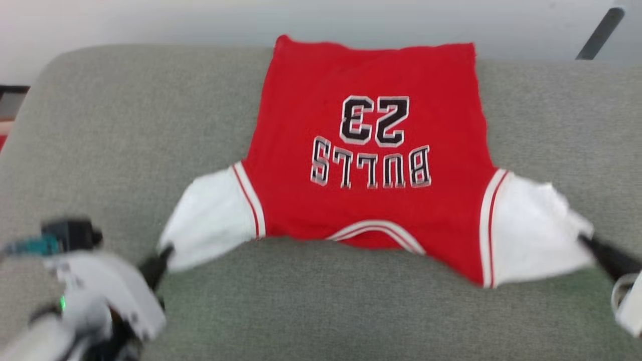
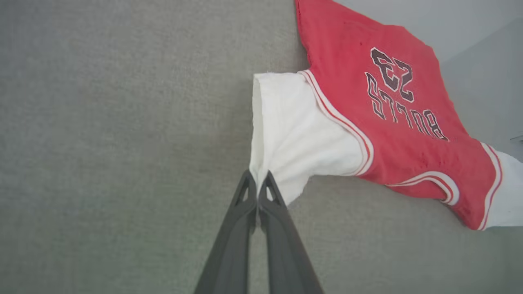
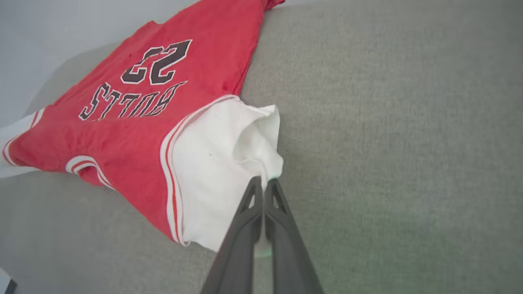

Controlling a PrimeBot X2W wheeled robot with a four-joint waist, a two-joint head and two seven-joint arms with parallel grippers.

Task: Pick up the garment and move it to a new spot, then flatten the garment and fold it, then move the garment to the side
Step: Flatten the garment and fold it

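Our left hand (image 1: pixel 163 254) pinches the left sleeve (image 1: pixel 210 220), our right hand (image 1: pixel 586 241) the right sleeve (image 1: pixel 531 230). The shirt (image 1: pixel 371 210) lies spread across the grey cushion (image 1: pixel 321 316), collar near. Flattening seems nearly done; folding and moving aside remain.

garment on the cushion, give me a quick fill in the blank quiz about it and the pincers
The garment lies spread on a ___ cushion.
The number printed on it is ___.
The left pincer is shut on a ___ sleeve.
The right pincer grips the other sleeve, its jaws ___.
Missing words: grey; 23; white; shut.
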